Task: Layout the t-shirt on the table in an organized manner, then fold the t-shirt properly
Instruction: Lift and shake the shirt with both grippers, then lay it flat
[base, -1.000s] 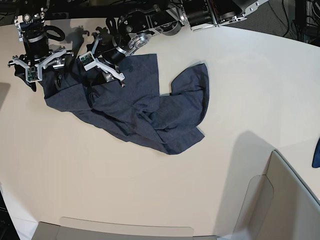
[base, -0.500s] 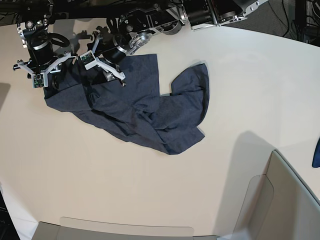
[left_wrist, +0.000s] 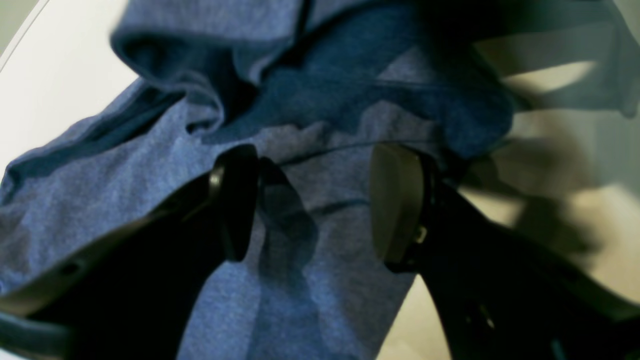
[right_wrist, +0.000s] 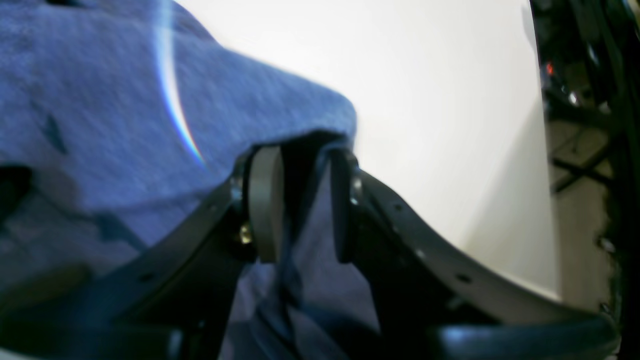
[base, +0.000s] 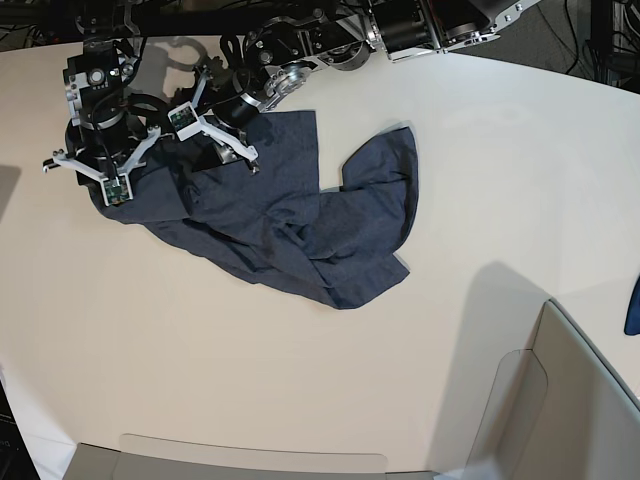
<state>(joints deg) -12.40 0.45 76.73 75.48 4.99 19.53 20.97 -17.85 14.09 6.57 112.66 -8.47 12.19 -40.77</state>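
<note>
Cloth is seen pinched between the pads of the right gripper (right_wrist: 300, 210): in the right wrist view a dark fold of the t-shirt (right_wrist: 150, 125) runs up through the narrow gap between the two jaws, and the pale pad (right_wrist: 262, 205) at 9 o'clock of that gap is pressed against it. The jaws are drawn close together but not fully shut, the fabric filling the space between them. Beyond them, toward 1 o'clock, bare table (right_wrist: 440, 100) is shown.

The left gripper (left_wrist: 315, 200) is held with its jaws wide apart above the shirt. Nothing is gripped; wrinkled blue-grey fabric is seen through the gap, and a rolled hem lies toward 11 o'clock of the fingers.

In the base view the right gripper (base: 103, 180) is found at the shirt's 9 o'clock end, where the cloth is gathered up under it. The left gripper (base: 222, 143) is placed just beside it, toward 2 o'clock, over the shirt's upper edge.

The t-shirt (base: 300, 220) is spread crumpled on the table (base: 300, 380), stretched from the grippers toward 4 o'clock, with one lobe curled up at its 2 o'clock side. Grey-beige box walls (base: 570, 400) are seen at the table's 5 o'clock corner, and a small blue scrap (base: 633, 305) at the frame's 3 o'clock edge
</note>
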